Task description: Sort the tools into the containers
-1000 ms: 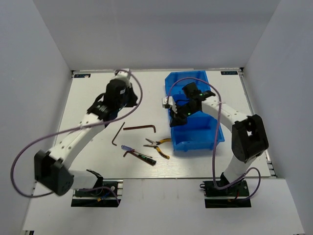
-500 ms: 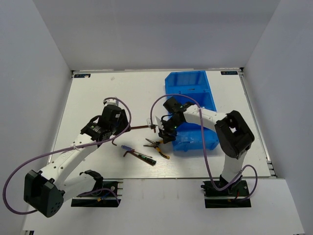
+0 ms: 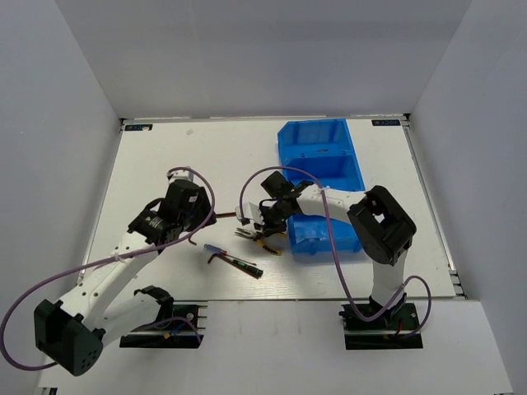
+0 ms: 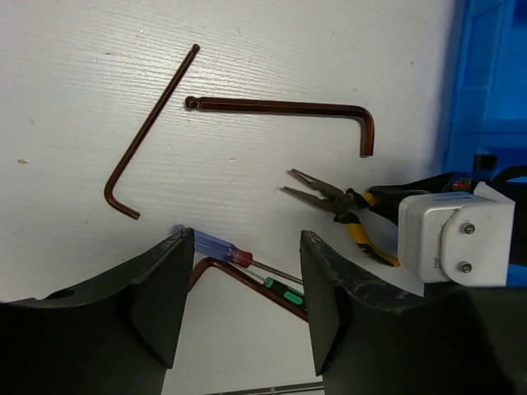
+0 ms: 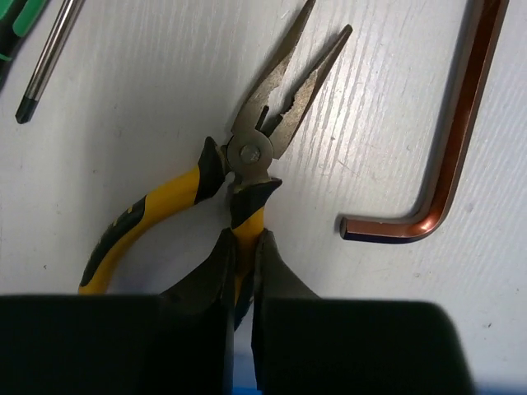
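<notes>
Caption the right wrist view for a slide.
Right gripper pinching one yellow handle of the pliers, hex key lying beside them.

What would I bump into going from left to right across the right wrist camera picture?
screwdriver → yellow-handled pliers → brown hex key

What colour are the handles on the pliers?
The pliers have yellow handles with black ends; right wrist view shows them best.
</notes>
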Tool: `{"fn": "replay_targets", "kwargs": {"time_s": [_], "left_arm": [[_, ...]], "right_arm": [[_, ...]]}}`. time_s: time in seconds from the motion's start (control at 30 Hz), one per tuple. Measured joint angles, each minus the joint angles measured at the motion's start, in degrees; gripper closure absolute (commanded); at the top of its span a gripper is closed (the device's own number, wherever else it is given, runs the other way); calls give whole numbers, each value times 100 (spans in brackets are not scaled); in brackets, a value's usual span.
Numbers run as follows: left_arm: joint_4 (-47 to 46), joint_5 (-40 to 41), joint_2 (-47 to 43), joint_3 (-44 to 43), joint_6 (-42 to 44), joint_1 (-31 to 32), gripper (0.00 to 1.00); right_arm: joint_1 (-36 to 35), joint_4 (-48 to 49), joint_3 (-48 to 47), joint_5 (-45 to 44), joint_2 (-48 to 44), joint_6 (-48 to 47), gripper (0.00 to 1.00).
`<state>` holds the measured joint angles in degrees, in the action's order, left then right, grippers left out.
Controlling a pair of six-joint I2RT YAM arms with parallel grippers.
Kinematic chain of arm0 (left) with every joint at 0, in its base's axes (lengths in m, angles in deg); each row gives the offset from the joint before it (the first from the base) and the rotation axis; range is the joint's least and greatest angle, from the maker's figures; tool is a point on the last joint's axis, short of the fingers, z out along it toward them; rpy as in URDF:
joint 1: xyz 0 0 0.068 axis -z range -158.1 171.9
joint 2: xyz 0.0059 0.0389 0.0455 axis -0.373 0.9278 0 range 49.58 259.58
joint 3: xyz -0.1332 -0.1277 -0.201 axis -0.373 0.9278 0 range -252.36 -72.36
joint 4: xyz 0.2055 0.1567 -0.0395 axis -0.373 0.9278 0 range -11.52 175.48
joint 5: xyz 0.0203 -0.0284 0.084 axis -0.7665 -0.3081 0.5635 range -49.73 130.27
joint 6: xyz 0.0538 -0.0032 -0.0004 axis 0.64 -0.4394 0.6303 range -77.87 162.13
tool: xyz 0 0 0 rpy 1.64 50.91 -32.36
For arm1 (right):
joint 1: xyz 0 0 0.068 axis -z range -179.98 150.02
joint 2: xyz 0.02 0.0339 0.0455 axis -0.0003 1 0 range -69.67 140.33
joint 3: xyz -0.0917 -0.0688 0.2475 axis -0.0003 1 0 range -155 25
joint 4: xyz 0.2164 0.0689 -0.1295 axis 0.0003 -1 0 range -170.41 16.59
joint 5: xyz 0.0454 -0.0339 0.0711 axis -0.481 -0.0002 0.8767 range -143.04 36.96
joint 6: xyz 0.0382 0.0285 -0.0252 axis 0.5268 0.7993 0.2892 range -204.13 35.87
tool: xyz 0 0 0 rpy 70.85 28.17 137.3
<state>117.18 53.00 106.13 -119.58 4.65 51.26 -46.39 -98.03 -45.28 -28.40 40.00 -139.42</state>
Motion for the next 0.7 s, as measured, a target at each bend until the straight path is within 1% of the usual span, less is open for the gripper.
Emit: {"fn": "replay_targets", "kwargs": {"time_s": [0.13,0.27,0.3,0.43,0.5,0.57,0.6,0.7], "left_arm": [[131,4,-341,55,-129,0,35],[179,-92,-767,361,-313,0,42],[186,-151,-833,452,-382,0,42],[201,-345,-824,743,-629,0,49],[249,-411,-645,748,-750,0,56],[258,-466,-428,748,-852,0,61],[280,-490,-310,748,-916,7,66],[315,-533,-20,745,-1126,24,71]], "right_arm": [[-66,184,83,-101,-44,35,100],[-146,81,-52,-4,11,205,100],[-173,-68,-190,105,90,278,100],[-256,-597,-894,557,315,745,100],[-289,-649,-1458,632,356,1082,100],[-286,-586,-1998,522,356,1346,100],[-269,-496,-2240,348,356,1456,100],[-146,-153,-2677,-278,341,1613,100]]}}
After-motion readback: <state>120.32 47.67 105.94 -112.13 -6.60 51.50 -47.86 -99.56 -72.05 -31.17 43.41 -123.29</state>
